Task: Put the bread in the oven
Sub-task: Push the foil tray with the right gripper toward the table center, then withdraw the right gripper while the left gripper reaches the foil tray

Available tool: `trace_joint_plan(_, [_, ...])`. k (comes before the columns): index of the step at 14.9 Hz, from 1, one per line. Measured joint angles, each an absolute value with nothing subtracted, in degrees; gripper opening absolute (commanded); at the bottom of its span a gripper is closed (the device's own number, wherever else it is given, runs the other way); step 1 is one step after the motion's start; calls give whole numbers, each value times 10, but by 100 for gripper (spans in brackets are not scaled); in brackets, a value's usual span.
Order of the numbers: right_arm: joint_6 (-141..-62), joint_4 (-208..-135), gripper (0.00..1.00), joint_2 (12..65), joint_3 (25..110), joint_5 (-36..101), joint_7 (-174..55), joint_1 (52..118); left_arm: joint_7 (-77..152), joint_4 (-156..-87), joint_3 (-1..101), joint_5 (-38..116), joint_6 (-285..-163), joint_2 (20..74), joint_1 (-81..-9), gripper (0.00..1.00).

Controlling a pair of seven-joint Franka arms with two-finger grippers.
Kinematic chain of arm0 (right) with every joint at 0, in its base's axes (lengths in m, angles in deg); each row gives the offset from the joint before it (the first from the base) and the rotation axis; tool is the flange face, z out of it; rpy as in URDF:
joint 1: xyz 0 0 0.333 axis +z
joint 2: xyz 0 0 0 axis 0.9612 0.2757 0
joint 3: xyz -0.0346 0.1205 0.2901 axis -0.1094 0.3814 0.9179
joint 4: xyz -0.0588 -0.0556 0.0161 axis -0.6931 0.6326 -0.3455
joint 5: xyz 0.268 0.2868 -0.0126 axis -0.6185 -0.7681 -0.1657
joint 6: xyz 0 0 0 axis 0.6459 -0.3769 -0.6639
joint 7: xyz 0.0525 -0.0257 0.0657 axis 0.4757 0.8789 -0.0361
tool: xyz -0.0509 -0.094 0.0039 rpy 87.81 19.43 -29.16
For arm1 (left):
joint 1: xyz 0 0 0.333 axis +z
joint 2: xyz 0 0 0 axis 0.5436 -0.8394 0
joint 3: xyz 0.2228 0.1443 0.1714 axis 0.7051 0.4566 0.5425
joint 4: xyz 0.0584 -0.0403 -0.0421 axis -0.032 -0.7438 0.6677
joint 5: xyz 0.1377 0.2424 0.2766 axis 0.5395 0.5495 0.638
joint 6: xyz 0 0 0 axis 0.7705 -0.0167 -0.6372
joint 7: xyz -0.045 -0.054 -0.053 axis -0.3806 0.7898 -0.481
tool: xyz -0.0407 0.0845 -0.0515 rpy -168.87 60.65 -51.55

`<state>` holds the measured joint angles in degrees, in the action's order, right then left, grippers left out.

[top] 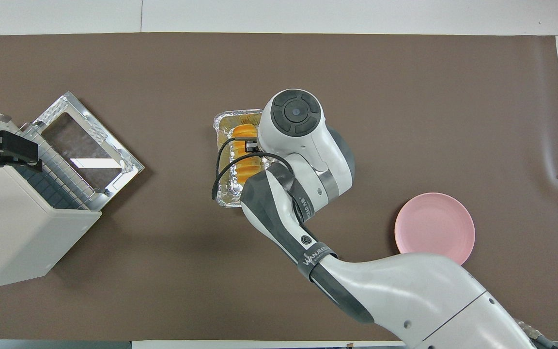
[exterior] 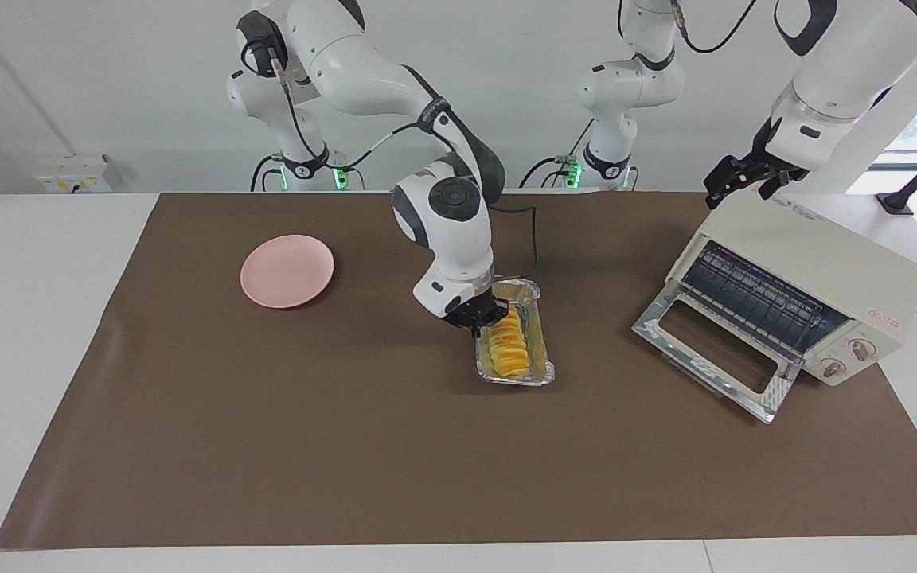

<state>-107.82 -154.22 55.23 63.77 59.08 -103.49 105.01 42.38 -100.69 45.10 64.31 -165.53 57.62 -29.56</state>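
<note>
The golden ridged bread (exterior: 509,348) (top: 243,132) lies in a crinkled foil tray (exterior: 536,374) (top: 221,122) near the middle of the brown mat. My right gripper (exterior: 484,318) is shut on the tray's long wall, on the side toward the right arm's end. I cannot tell whether the tray rests on the mat or hangs just above it. The cream oven (exterior: 821,259) (top: 12,228) stands at the left arm's end with its glass door (exterior: 709,354) (top: 85,140) dropped open and its wire rack showing. My left gripper (exterior: 741,189) (top: 3,151) hovers open over the oven's top.
A round pink plate (exterior: 287,270) (top: 435,232) lies on the mat toward the right arm's end. My two white arms stand at the robots' edge of the table. Bare mat separates the tray from the oven door.
</note>
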Motion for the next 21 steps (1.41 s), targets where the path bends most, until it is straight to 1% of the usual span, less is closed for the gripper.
trace_joint_plan(5, [-1138,-1594,0,546,636,591,-1030,1050,424,-1007,451,643,-1655,576,-296,100])
trace_joint_plan(6, [-1140,-1600,65,545,636,591,-1030,1050,424,-1007,451,643,-1655,576,-296,100])
trace_joint_plan(7, [-1141,-1602,100,544,636,591,-1030,1050,424,-1007,451,643,-1655,576,-296,100])
trace_joint_plan(14, [-1140,-1605,100,530,633,588,-1041,1045,424,-1007,451,643,-1655,576,-296,100])
trace_joint_plan(16, [-1140,-1603,100,517,630,587,-1044,1034,424,-1007,451,643,-1655,576,-296,100])
trace_joint_plan(18, [-1123,-1602,100,490,628,587,-1044,1003,424,-1007,451,643,-1655,576,-296,100])
trace_joint_plan(21, [-1056,-1600,100,431,626,587,-989,936,424,-1007,451,643,-1655,576,-296,100])
